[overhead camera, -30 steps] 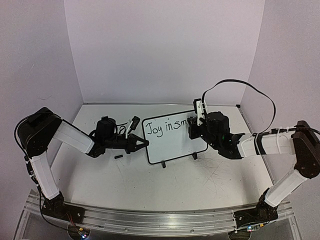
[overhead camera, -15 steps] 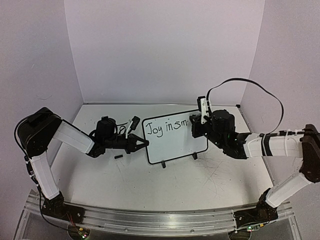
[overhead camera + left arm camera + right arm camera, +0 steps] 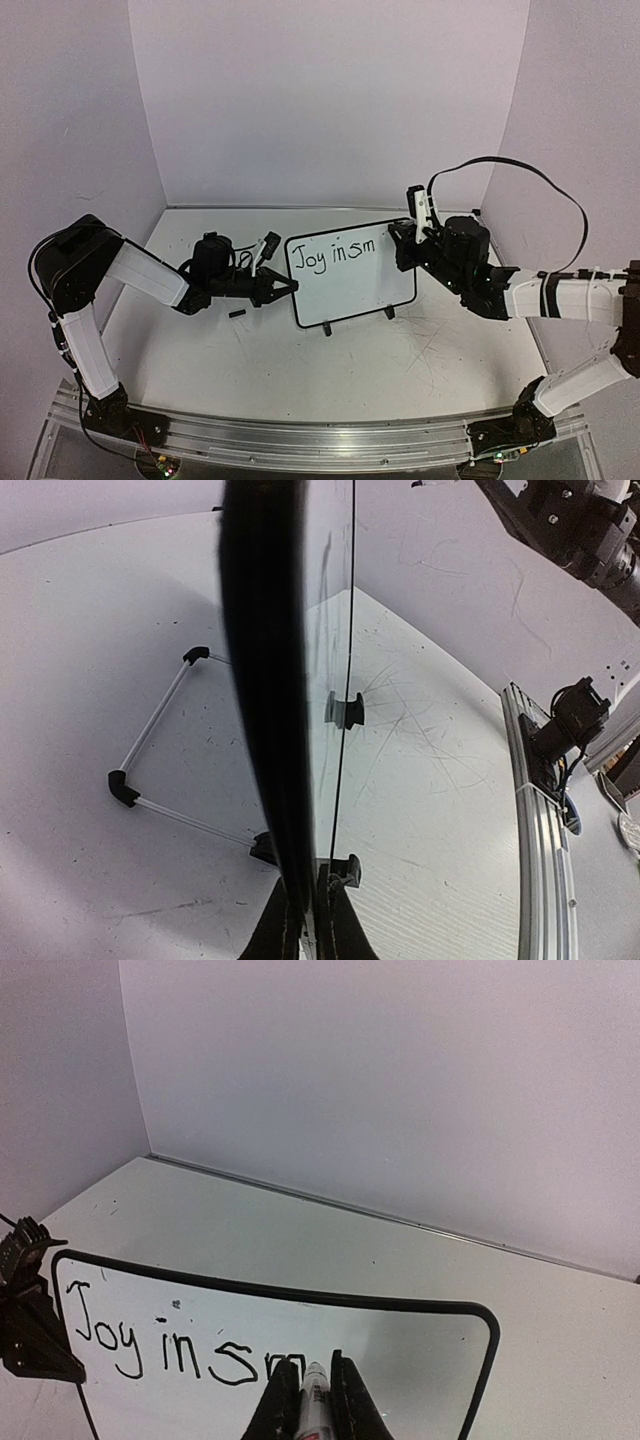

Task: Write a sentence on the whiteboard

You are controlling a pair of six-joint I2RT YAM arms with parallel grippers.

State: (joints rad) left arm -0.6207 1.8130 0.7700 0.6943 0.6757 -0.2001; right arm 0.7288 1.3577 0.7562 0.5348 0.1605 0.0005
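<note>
Left gripper (image 3: 287, 287) is clamping whiteboard (image 3: 350, 295) by its left edge; right gripper (image 3: 311, 1365) is pinching marker (image 3: 316, 1400), tip at sentence (image 3: 180, 1345) "Joy in sm".

Glossy whiteboard (image 3: 350, 295) on a scuffed, matt tabletop (image 3: 380, 370).
The whiteboard has a smooth, shiny white face in a thin black plastic frame. The white tabletop looks dull and heavily scratched. A ribbed, brushed metal rail (image 3: 330, 440) runs along its near edge. The marker (image 3: 315, 1395) has a smooth white plastic barrel.
</note>
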